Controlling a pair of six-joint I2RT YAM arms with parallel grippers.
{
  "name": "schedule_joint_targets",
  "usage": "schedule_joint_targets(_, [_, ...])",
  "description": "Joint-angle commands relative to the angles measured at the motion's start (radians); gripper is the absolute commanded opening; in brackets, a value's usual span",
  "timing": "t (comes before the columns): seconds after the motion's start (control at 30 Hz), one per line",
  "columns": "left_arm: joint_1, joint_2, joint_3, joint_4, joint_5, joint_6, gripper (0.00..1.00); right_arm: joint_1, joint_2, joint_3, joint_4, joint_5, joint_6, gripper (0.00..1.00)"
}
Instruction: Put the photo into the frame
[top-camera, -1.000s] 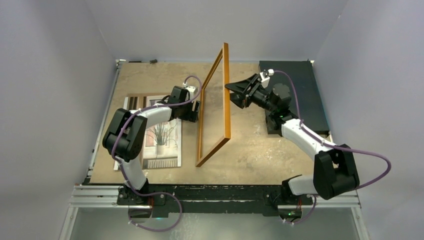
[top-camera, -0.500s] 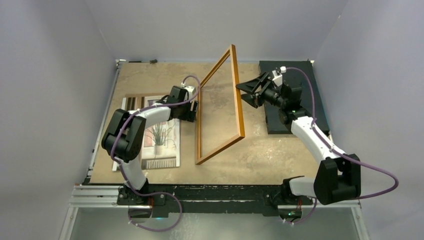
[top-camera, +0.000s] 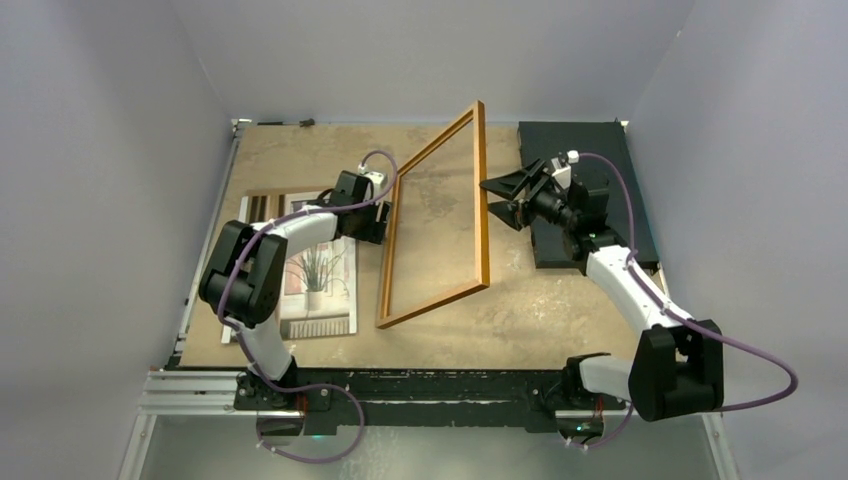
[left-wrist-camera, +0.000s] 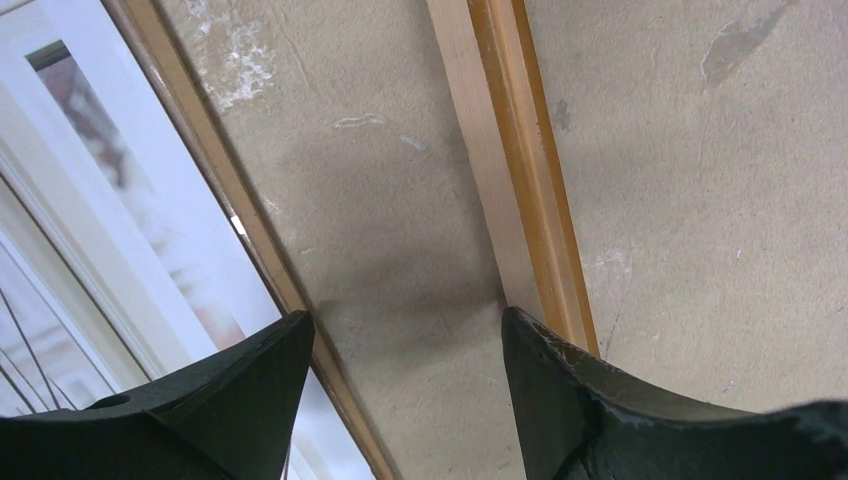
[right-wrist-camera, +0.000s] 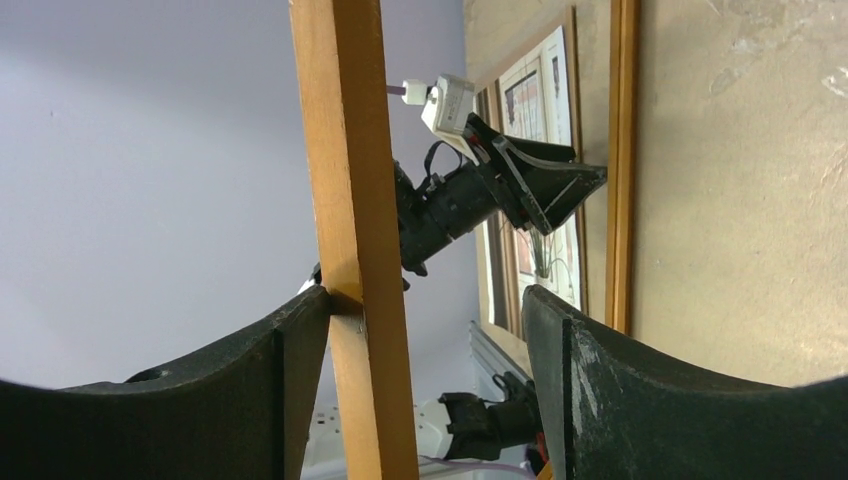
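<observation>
The frame (top-camera: 484, 200) stands on its left long rail on the table and leans over to the right, its other long rail raised. My right gripper (top-camera: 492, 198) is open around that raised rail (right-wrist-camera: 345, 150), which rests against one finger (right-wrist-camera: 290, 350) and is clear of the other. My left gripper (top-camera: 384, 222) is open low at the bottom rail (left-wrist-camera: 505, 150), which runs beside one fingertip (left-wrist-camera: 560, 380). The photo (top-camera: 318, 270) lies flat at the left, partly under the left arm, and shows in the left wrist view (left-wrist-camera: 60, 200).
A brown board (top-camera: 262, 205) lies under the photo. A black slab (top-camera: 600, 170) sits at the back right beneath the right arm. Bare tabletop (top-camera: 530, 310) spreads to the right of the frame. Grey walls close in on three sides.
The frame has tipped from nearly upright further to the right, and its bottom rail slid slightly left. The right gripper drew back to the right with the raised rail and opened a little.
</observation>
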Motion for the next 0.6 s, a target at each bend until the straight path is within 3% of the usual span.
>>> schedule_joint_targets(0.0, [-0.004,-0.038,0.002,0.004,0.026,0.010,0.67,0.006,-0.014,-0.061,0.018,-0.032,0.049,0.72])
schedule_joint_targets(0.2, [-0.004,-0.011,-0.030,0.021,0.028,0.028,0.62,0.003,-0.042,-0.173,0.185,-0.044,0.179,0.72])
schedule_joint_targets(0.57, [-0.003,0.044,-0.057,0.034,0.032,0.044,0.52,-0.013,-0.039,-0.243,0.295,-0.035,0.256,0.74])
